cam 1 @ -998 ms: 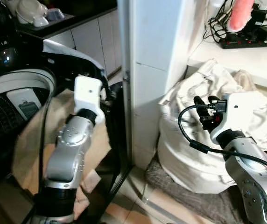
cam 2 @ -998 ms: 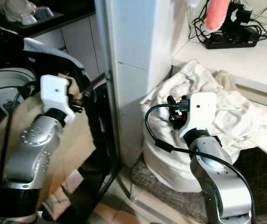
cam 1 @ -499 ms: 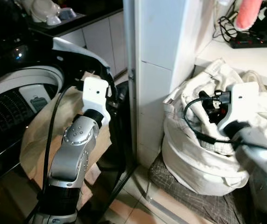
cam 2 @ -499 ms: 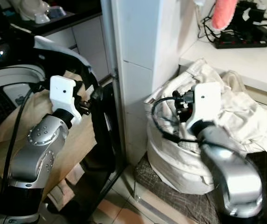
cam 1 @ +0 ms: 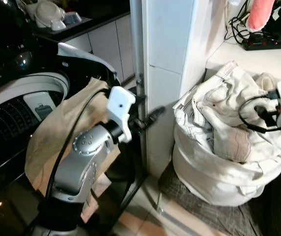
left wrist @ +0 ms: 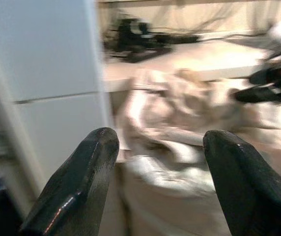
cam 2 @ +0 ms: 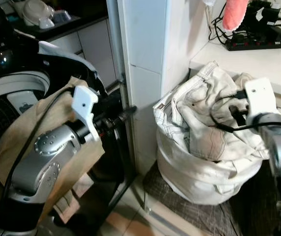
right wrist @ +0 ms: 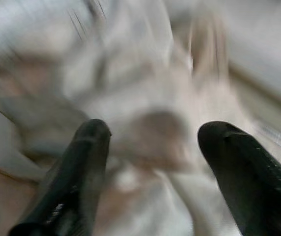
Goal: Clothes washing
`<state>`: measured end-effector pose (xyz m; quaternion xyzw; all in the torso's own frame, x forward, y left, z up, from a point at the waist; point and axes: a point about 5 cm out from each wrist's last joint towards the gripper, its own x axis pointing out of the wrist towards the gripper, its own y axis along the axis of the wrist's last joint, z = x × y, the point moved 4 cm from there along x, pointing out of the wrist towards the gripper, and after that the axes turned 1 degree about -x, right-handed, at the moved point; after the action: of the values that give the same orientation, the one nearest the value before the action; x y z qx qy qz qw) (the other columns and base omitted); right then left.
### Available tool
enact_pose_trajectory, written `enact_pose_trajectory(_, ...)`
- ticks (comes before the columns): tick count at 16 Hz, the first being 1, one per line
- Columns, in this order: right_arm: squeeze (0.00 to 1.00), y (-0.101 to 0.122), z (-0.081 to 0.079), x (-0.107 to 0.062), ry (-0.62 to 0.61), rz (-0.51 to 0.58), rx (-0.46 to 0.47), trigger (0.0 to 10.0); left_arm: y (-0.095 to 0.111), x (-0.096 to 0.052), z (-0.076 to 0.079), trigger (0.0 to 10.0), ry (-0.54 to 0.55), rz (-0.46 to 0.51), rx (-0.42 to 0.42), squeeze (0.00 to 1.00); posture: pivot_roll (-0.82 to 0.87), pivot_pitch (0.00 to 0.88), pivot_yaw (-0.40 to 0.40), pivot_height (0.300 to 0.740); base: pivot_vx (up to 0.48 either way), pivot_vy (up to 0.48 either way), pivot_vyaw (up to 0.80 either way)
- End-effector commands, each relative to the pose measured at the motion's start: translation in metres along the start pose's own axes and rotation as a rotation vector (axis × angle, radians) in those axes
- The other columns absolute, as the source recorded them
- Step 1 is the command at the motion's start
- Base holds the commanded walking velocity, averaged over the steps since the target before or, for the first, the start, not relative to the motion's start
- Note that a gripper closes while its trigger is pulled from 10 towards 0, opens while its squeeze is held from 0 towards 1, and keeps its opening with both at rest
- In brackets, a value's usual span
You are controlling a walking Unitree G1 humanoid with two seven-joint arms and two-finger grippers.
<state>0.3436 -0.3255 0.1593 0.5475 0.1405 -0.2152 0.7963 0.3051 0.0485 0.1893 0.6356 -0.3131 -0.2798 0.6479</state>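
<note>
Clothes [cam 1: 231,125] heaped in white laundry bag [cam 1: 214,174]; left claw [left wrist: 157,162] wide, right claw [right wrist: 150,162] wide above heap.

Bright, even indoor light; both wrist views are motion-blurred.

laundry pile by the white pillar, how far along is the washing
Done: a tan cloth already hangs over the washing machine's rim. In hand: nothing; the right gripper is open over the heaped off-white clothes, the left gripper open, facing them. Left: nearly the whole pile.
</note>
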Motion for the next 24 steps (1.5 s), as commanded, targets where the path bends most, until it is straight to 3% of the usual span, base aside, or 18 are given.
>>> enact_pose_trajectory(1, 1.0, -0.014, -0.002, 0.009, 0.029, -0.05, -0.013, 10.0, 0.001, -0.002, 0.008, 10.0, -0.063, -0.011, -0.009, 0.0, -0.15, 0.0, 0.094, 0.74, 0.0, 0.0, 0.0)
enact_pose_trajectory(2, 1.0, -0.021, -0.003, 0.013, 0.045, -0.076, 0.004, 10.0, 0.0, -0.002, 0.009, 10.0, -0.066, -0.026, -0.014, 0.0, -0.15, 0.0, 0.096, 0.74, 0.0, 0.0, 0.0)
enact_pose_trajectory(3, 0.81, -0.028, -0.004, 0.016, 0.06, -0.104, 0.0, 10.0, 0.0, -0.002, 0.008, 10.0, -0.064, -0.024, -0.014, 0.0, -0.15, 0.0, 0.094, 0.74, 0.0, 0.0, 0.0)
enact_pose_trajectory(4, 0.0, -0.043, -0.007, 0.023, 0.089, -0.153, -0.069, 10.0, 0.002, -0.001, 0.005, 10.0, -0.039, -0.011, 0.016, 0.0, -0.14, 0.0, 0.087, 0.74, 0.0, 0.0, 0.0)
enact_pose_trajectory(5, 0.0, -0.047, -0.009, 0.026, 0.102, -0.159, -0.103, 10.0, 0.004, -0.001, 0.001, 10.0, -0.011, -0.002, 0.025, 0.0, -0.14, 0.0, 0.08, 0.74, 0.0, 0.0, 0.0)
enact_pose_trajectory(6, 0.0, -0.047, -0.009, 0.028, 0.093, -0.149, -0.11, 3.4, 0.003, -0.002, -0.003, 10.0, 0.011, -0.008, 0.034, 0.0, -0.13, 0.0, 0.077, 0.74, 0.0, 0.0, 0.0)
enact_pose_trajectory(7, 0.0, -0.045, -0.008, 0.03, 0.092, -0.134, -0.094, 0.0, 0.002, -0.003, -0.006, 10.0, 0.028, -0.019, 0.043, 0.0, -0.13, 0.0, 0.075, 0.74, 0.0, 0.0, 0.0)
enact_pose_trajectory(22, 0.0, -0.031, -0.005, 0.037, 0.083, -0.029, -0.116, 0.0, 0.002, -0.001, -0.019, 10.0, 0.109, -0.022, 0.071, 0.0, -0.13, 0.0, 0.086, 0.74, 0.0, 0.0, 0.0)
enact_pose_trajectory(24, 0.0, -0.015, -0.002, 0.034, 0.076, 0.035, -0.11, 0.0, 0.005, -0.001, -0.021, 10.0, 0.124, -0.012, 0.079, 0.0, -0.13, 0.0, 0.084, 0.74, 0.0, 0.0, 0.0)
